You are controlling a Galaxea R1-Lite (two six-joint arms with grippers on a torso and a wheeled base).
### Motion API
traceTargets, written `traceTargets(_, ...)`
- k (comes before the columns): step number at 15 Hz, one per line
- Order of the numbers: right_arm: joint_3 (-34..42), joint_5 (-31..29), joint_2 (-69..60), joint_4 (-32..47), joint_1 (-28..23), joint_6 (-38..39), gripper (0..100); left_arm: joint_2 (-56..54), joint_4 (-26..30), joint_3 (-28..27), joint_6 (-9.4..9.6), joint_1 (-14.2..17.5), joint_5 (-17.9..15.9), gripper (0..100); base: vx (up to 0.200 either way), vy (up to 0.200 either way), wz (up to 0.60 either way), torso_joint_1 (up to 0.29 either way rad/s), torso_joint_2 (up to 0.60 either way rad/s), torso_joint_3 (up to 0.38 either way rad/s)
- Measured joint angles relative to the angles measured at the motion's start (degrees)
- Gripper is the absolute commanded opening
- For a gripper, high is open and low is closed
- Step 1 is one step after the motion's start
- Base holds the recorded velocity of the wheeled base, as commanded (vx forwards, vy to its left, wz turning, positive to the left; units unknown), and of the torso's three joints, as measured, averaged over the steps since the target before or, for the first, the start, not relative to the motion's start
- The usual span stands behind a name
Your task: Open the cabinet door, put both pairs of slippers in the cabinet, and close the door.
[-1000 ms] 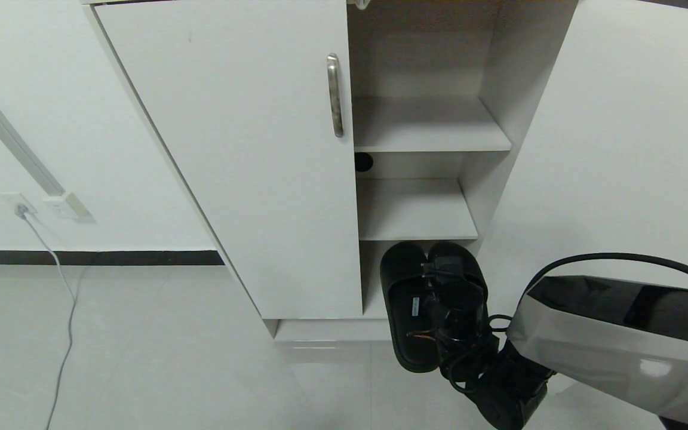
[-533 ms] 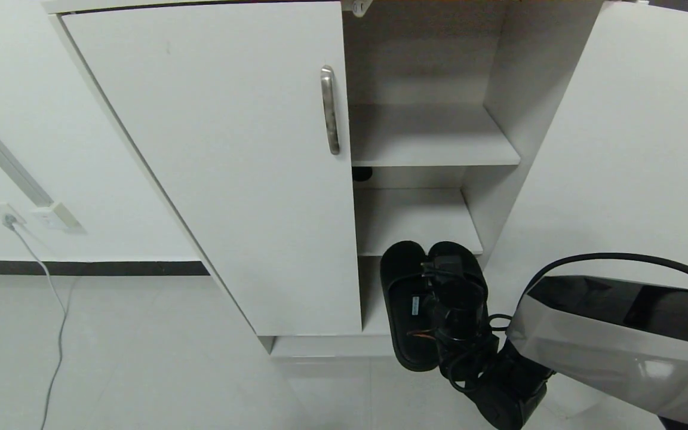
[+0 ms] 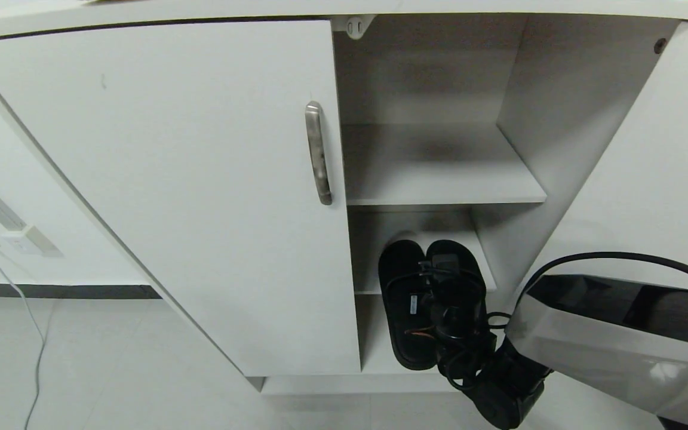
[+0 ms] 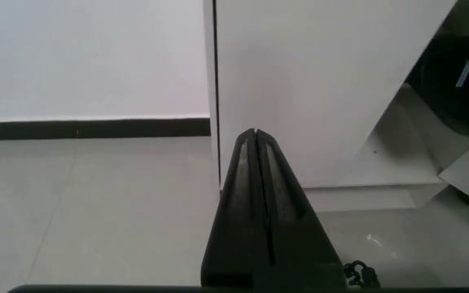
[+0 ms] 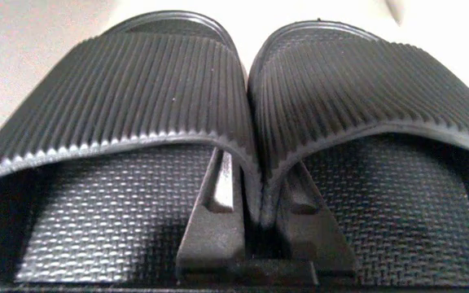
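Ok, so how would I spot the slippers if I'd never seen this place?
Find the white cabinet, its right side open. In front of its lower shelves, the right gripper pinches a pair of slippers by their straps. Unlike the bare white shelves around them, they are black with ribbed straps.

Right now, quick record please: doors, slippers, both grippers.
left door: shut, handle at its inner edge
right door: swung open
slippers: one black pair, side by side, held up at the lower shelves
right gripper: jaws shut on the pair's touching inner edges
left gripper: jaws shut, holding nothing, low, facing the left door's bottom edge
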Motion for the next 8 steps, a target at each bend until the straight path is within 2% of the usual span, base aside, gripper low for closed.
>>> traceTargets(8, -10.17, 0.68, 1.87, 9.35, -2.26, -0.33, 0, 0.0, -0.06, 0.0, -0.05, 0.0, 0.06, 0, 0.0, 0.0, 0.0, 0.0, 0.0, 0.0)
